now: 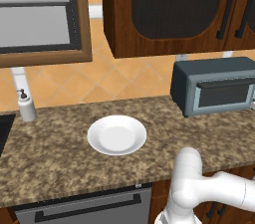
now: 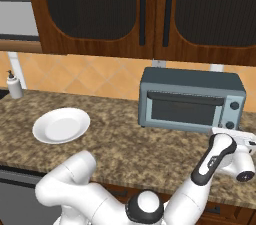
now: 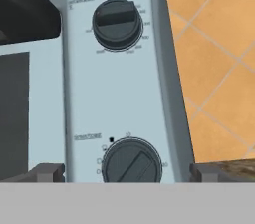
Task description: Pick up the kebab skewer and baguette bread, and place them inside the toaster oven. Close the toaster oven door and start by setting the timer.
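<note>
Item: toaster oven [image 2: 192,100], on the granite counter [image 2: 125,144], door [image 2: 185,109] closed. Gripper [image 3: 127,170]: fingers spread wide, empty, straddling the lower timer dial [image 3: 131,161]. Advice: centre on the dial's ridge, pinch squarely, then twist.

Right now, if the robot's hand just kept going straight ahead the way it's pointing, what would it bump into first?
Probably the lower knob on the toaster oven control panel: the open hand faces it squarely, fingertips either side. Depth is unclear.

White plate [image 1: 117,135] and soap dispenser [image 1: 26,105] stand well apart on countertop [image 1: 60,158]
</note>
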Tool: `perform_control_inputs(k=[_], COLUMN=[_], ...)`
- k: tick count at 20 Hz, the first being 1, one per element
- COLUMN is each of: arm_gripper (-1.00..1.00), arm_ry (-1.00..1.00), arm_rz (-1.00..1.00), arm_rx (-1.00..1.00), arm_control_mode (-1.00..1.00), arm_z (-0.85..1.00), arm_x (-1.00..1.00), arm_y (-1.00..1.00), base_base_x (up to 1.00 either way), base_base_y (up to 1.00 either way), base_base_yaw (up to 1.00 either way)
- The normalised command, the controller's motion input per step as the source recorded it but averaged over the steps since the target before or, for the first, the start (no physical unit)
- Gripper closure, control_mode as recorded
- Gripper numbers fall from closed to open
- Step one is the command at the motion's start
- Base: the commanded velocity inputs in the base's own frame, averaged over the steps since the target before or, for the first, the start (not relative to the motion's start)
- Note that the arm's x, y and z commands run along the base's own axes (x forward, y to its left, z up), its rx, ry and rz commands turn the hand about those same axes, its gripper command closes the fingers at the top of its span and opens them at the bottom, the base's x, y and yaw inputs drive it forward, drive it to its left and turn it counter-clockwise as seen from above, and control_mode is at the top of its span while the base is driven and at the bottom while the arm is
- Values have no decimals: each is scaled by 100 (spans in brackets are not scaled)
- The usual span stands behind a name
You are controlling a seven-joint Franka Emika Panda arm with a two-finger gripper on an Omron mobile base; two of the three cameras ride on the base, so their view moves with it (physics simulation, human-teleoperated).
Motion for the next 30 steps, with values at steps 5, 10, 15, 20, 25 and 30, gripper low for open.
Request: perform_control_inputs(k=[5, 10, 15, 20, 25, 30], arm_gripper=[-100, -100, -100, -100, 100, 100], arm_ry=[10, 1, 0, 0, 0, 0], arm_rz=[0, 0, 0, 0, 0, 0], arm_rx=[0, 0, 0, 0, 0, 0], arm_control_mode=[-100, -100, -100, -100, -100, -100], arm_z=[0, 0, 0, 0, 0, 0], arm_x=[0, 0, 0, 0, 0, 0], arm_y=[0, 0, 0, 0, 0, 0], base_base_x=[0, 0, 0, 0, 0, 0], base_base_y=[0, 0, 0, 0, 0, 0], base_base_yaw=[0, 0, 0, 0, 0, 0])
